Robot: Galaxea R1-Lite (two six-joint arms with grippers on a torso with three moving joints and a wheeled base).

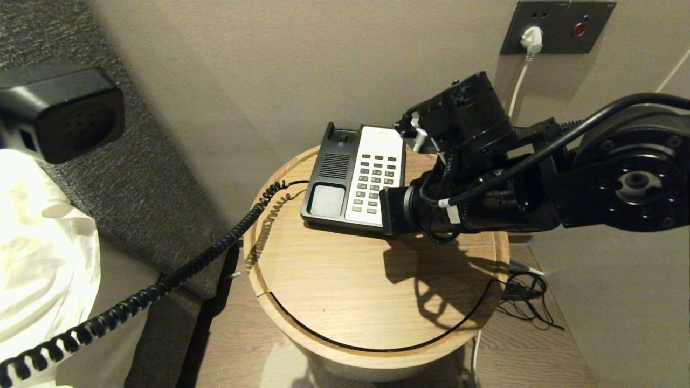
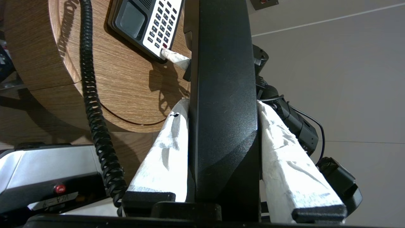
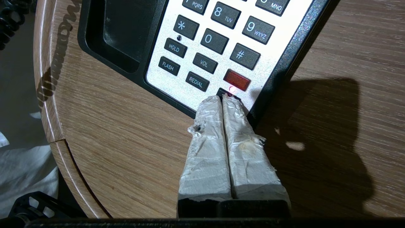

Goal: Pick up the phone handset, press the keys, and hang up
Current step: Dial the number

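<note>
The black phone handset (image 2: 224, 95) hangs in the air left of the table, clamped between my left gripper's (image 2: 221, 104) white-wrapped fingers; its perforated end (image 1: 59, 110) shows at the head view's upper left. Its coiled cord (image 1: 178, 277) runs to the black phone base (image 1: 330, 178) on the round wooden table (image 1: 350, 291). My right gripper (image 3: 223, 98) is shut, its tips resting on a black key just below the red key (image 3: 236, 79) at the near edge of the keys (image 3: 208, 39). A small red light glows beside the tips. In the head view the right arm (image 1: 485, 183) hides its own fingers.
A wall socket with a white plug (image 1: 531, 37) sits behind the table, and loose black cables (image 1: 525, 299) lie at its right. White bedding (image 1: 43, 258) and a grey upholstered panel (image 1: 135, 178) stand to the left. My own base (image 2: 47, 177) is under the cord.
</note>
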